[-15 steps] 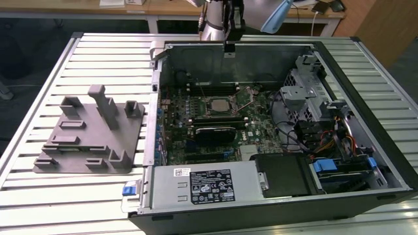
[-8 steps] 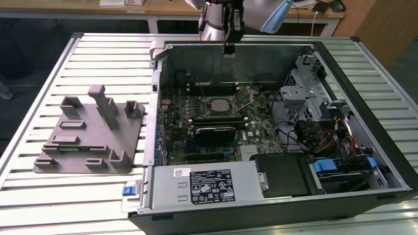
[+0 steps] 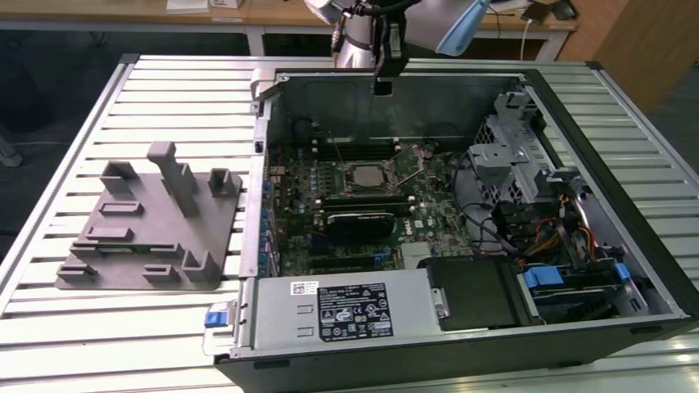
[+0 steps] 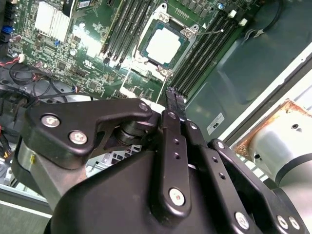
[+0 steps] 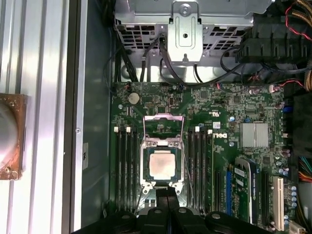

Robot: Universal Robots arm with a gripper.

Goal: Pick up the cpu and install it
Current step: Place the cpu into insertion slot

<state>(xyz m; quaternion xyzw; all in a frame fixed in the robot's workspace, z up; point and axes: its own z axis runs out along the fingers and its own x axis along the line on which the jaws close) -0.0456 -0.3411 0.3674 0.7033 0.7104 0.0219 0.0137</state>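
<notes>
The cpu point(image 3: 365, 175) is a small square chip with a silvery top. It lies flat in its socket on the green motherboard inside the open computer case, and both wrist views show it point(image 4: 164, 45) point(image 5: 162, 165). The socket's metal load frame point(image 5: 163, 129) stands flipped open beside it. My gripper point(image 3: 382, 86) hangs above the case's far wall, well above and apart from the cpu. Its two thin black fingers point(image 4: 175, 100) are pressed together with nothing between them, as the first wrist view point(image 5: 168, 192) also shows.
The case lies open on a slatted metal table point(image 3: 164, 90). Memory slots point(image 5: 126, 161) flank the socket, and a black block point(image 3: 361, 221) sits just in front of it. A drive cage point(image 3: 519, 155) with cables stands at the exterior view's right, a power supply point(image 3: 344, 311) in front, and a grey fixture plate point(image 3: 153, 221) at the left.
</notes>
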